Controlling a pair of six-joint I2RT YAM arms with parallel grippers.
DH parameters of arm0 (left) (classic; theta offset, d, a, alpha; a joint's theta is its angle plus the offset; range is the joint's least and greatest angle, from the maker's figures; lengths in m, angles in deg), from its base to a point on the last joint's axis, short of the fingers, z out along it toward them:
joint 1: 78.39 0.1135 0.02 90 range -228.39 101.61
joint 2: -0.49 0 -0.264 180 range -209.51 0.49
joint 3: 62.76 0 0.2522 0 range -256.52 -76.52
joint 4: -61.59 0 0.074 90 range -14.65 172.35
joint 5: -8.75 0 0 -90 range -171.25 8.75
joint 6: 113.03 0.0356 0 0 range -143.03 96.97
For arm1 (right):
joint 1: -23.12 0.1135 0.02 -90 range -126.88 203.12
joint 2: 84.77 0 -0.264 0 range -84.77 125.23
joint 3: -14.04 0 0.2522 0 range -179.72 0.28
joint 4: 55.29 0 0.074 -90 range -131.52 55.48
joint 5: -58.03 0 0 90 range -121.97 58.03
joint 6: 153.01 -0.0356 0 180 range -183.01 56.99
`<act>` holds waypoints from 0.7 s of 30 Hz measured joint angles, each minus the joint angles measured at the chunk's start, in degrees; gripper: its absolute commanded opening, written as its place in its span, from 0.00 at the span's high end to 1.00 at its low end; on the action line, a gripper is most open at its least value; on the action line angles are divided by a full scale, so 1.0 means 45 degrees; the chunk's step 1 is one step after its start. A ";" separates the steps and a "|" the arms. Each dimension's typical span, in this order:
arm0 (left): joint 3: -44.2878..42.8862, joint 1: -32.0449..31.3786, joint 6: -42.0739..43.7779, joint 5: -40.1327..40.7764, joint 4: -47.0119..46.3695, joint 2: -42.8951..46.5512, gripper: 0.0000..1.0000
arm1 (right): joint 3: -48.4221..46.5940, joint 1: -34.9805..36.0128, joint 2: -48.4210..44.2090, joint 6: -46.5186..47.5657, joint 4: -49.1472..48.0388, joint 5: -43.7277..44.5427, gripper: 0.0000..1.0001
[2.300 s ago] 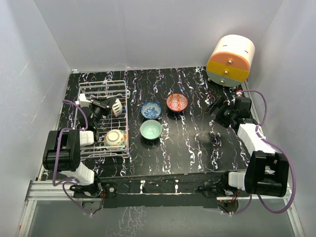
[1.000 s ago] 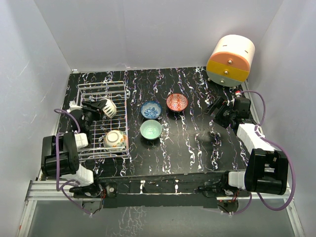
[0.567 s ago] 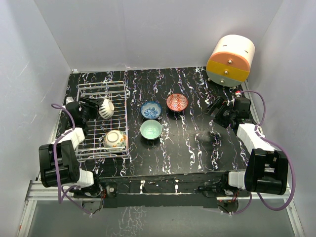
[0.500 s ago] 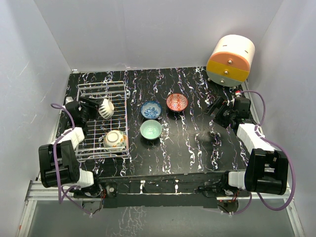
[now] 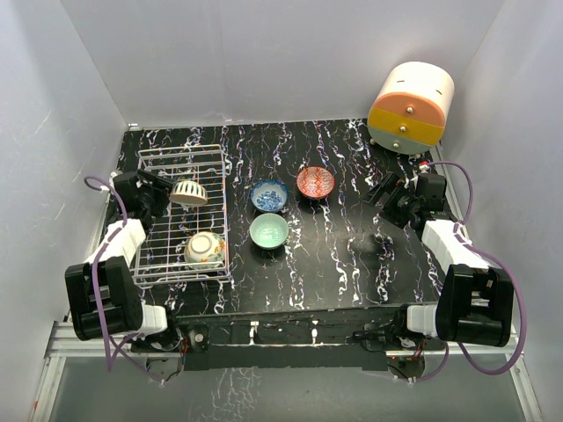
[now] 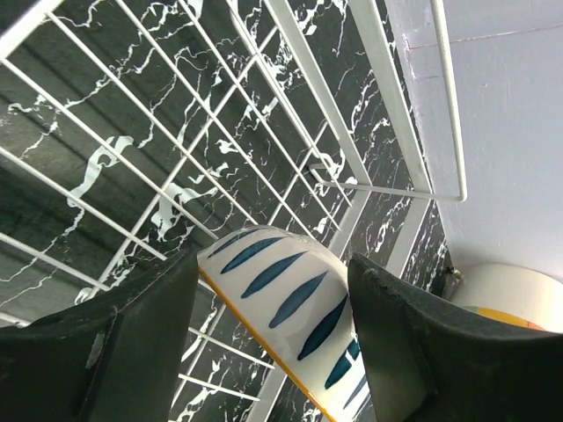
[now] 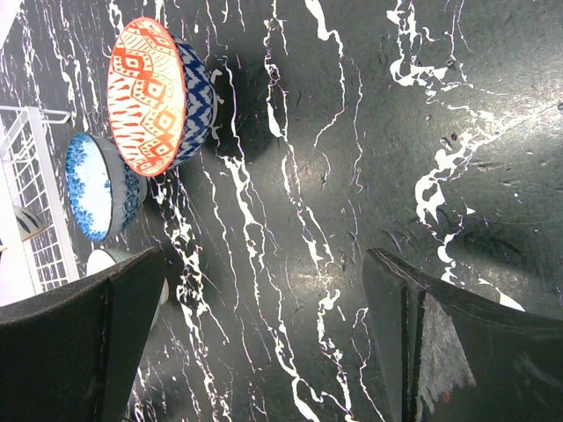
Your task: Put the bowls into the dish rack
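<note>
The striped bowl (image 6: 281, 299) lies tilted at the far end of the dish rack (image 5: 151, 264), just before the parted jaws of the left gripper (image 5: 157, 190) – a finger snagging its rim could drag or roll it – with the leaf-patterned bowl (image 5: 204, 248) nearer, while the blue bowl (image 5: 268, 195), red bowl (image 5: 315, 182) and mint bowl (image 5: 268, 231) sit on the table (image 5: 352, 255) near the right gripper (image 7: 264, 272), whose jaws stand wide and empty.

dish rack (image 5: 163, 264) left: two bowls (image 5: 188, 192) inside | three bowls (image 5: 268, 230) just right of it

dish rack (image 5: 158, 259) | two bowls (image 5: 205, 248) inside | three bowls (image 5: 268, 231) upright beside
</note>
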 measured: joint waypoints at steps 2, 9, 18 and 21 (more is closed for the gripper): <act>0.0000 0.0010 0.0107 0.0141 0.0185 0.0121 0.33 | 0.0005 0.0000 0.0000 0.0000 0.0000 0.0000 0.01; 0.0121 0.0019 0.0364 0.0257 0.0418 0.0481 0.33 | 0.0044 0.0000 0.0000 0.0005 -0.0039 0.0000 0.02; 0.0355 0.0019 0.0801 0.0253 0.1059 0.1617 0.33 | 0.0199 0.0000 0.0005 0.0000 -0.0087 0.0005 0.02; 0.0500 0.0019 0.0865 0.0253 0.1263 0.2322 0.33 | 0.0199 0.0000 0.0005 0.0005 -0.0092 0.0000 0.02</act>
